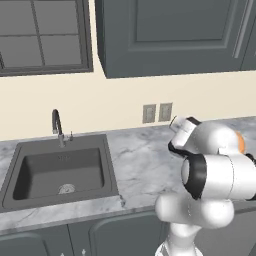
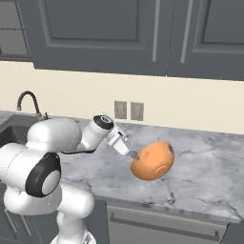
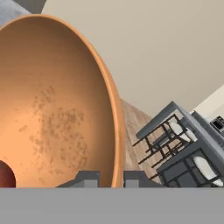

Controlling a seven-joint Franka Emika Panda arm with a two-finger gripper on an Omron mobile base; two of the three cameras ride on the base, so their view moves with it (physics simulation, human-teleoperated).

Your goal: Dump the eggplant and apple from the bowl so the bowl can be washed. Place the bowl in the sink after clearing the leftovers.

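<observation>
The orange-tan bowl (image 2: 153, 162) hangs tipped on its side over the marble counter (image 2: 205, 162). My gripper (image 2: 135, 155) is shut on its rim, at the bowl's left side. In the hand view the bowl's speckled inside (image 3: 57, 113) faces me, and the rim passes between my gripper's (image 3: 111, 179) two fingertips. The red apple (image 3: 5, 174) peeks in at the lower left edge inside the bowl. The eggplant is hidden or out of view. A sliver of the bowl (image 1: 241, 142) shows behind my arm. The dark grey sink (image 1: 60, 170) lies far to the left, its basin bare.
A curved dark faucet (image 1: 56, 125) stands behind the sink. Two wall outlets (image 2: 128, 110) sit above the counter, with dark upper cabinets (image 2: 143, 33) overhead. Bare marble counter (image 1: 140, 160) stretches between the sink and the bowl.
</observation>
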